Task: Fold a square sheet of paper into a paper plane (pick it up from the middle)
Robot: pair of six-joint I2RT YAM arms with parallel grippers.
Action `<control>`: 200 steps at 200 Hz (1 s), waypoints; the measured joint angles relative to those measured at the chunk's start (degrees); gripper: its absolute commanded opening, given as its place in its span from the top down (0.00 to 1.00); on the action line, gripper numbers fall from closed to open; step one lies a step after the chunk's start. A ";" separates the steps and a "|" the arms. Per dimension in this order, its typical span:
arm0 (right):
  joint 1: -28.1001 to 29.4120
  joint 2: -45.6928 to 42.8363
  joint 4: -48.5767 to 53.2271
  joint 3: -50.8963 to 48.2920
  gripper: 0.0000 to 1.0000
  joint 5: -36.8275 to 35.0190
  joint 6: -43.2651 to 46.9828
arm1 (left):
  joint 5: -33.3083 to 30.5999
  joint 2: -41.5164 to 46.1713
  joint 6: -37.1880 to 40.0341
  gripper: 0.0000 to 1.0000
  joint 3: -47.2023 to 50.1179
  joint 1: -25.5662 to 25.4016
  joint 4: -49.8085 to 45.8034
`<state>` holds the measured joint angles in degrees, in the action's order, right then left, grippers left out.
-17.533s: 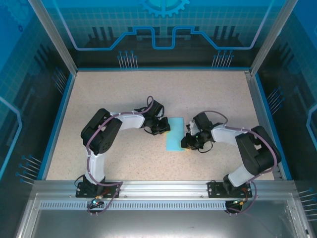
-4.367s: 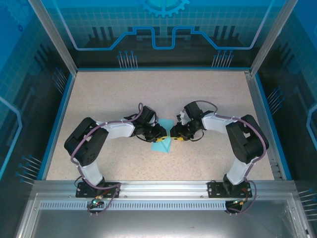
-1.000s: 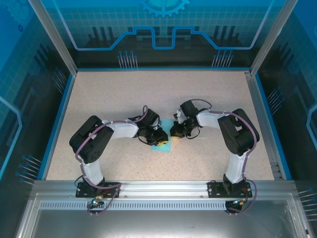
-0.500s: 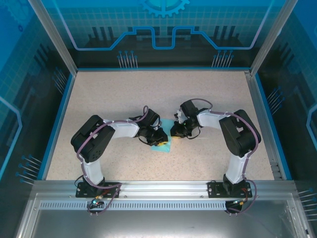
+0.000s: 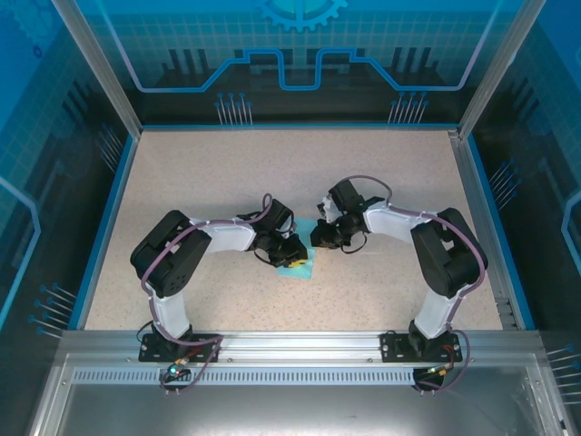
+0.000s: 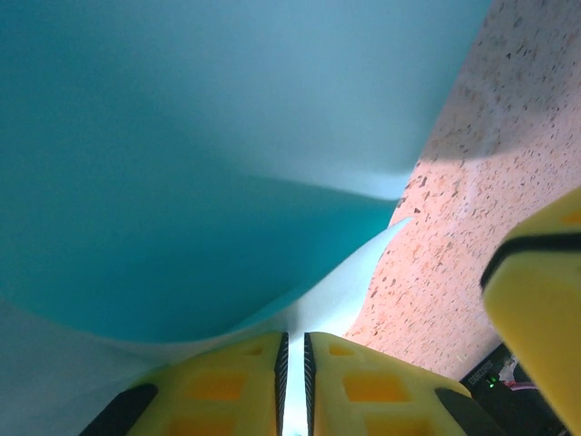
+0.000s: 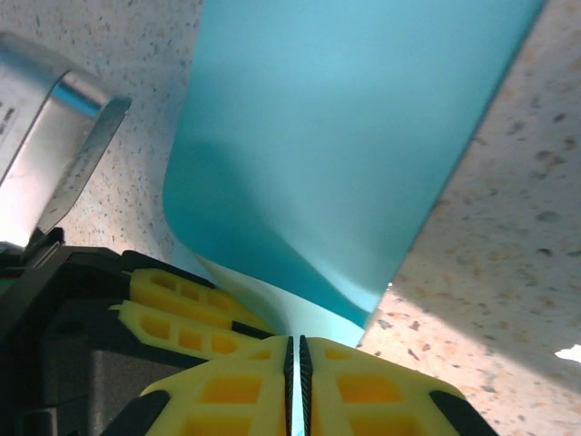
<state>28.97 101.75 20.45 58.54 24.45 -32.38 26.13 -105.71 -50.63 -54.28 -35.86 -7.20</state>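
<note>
Left wrist view: the left jaws are seen pinched shut on an edge of the square sheet of paper [image 6: 182, 136], which is curved above them. The right jaws are nearly shut just above the sheet, by its right edge. Beyond, the sheet is kept mid-table [image 5: 227, 173], between both arms.

Thin cyan square sheet of paper [image 5: 300, 267] lies mid-way on the speckled tabletop [image 5: 227, 173]; left gripper [image 5: 292, 253] at its left edge, right gripper [image 5: 319, 240] at its far-right edge.
</note>
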 measured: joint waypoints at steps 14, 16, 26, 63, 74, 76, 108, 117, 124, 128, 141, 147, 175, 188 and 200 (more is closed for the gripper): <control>0.37 0.70 -0.11 0.02 0.89 0.22 0.00 | 0.00 0.00 0.00 0.84 0.00 0.00 -0.02; 0.37 0.83 -0.13 0.02 0.89 0.22 0.00 | 0.00 0.00 0.00 0.84 0.00 0.00 -0.02; 0.39 1.75 -0.17 0.02 0.89 0.24 0.00 | 0.00 0.00 0.00 0.84 0.00 0.00 -0.02; 0.39 4.59 -0.13 0.04 0.89 0.17 0.00 | -0.20 0.00 0.00 0.84 0.00 0.00 -0.09; 0.39 5.03 -0.09 0.22 0.89 0.22 0.02 | -0.20 0.00 0.00 0.85 0.00 0.00 -0.09; 0.39 5.05 -0.09 0.24 0.89 0.20 0.02 | -0.20 0.00 0.00 0.85 0.00 0.00 -0.11; 0.39 5.70 0.98 1.22 0.89 0.15 0.02 | -0.44 0.37 0.00 0.84 0.00 0.00 -0.24; 0.39 5.88 1.27 1.46 0.89 0.13 0.07 | -0.90 0.96 -0.02 0.84 0.00 -0.02 -0.28; 0.39 6.01 1.62 1.70 0.89 0.04 0.07 | -1.36 1.68 -0.02 0.84 0.00 -0.02 -0.31; 0.39 6.05 1.79 1.81 0.89 0.00 0.09 | -1.70 2.10 0.00 0.84 0.00 -0.04 -0.31; 0.39 6.23 2.21 2.05 0.89 -0.04 0.28 | -2.91 3.93 -0.02 0.84 0.00 -0.04 -0.26; 0.39 6.27 2.32 2.19 0.89 -0.04 0.35 | -3.50 4.57 0.00 0.84 -0.02 -0.04 -0.24; 0.39 6.51 2.93 2.58 0.89 -0.07 0.72 | -5.81 5.14 -0.04 0.84 -0.66 -0.04 -0.39; 0.39 6.73 3.37 2.91 0.89 -0.07 0.92 | -6.49 4.76 -0.04 0.85 -0.92 -0.04 -0.50; 0.39 6.84 3.61 3.06 0.89 -0.07 1.09 | -7.30 3.91 -0.04 0.85 -1.33 -0.04 -0.90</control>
<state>29.36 108.60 24.05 61.60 24.38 -31.29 18.83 -101.80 -50.68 -55.61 -35.90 -8.10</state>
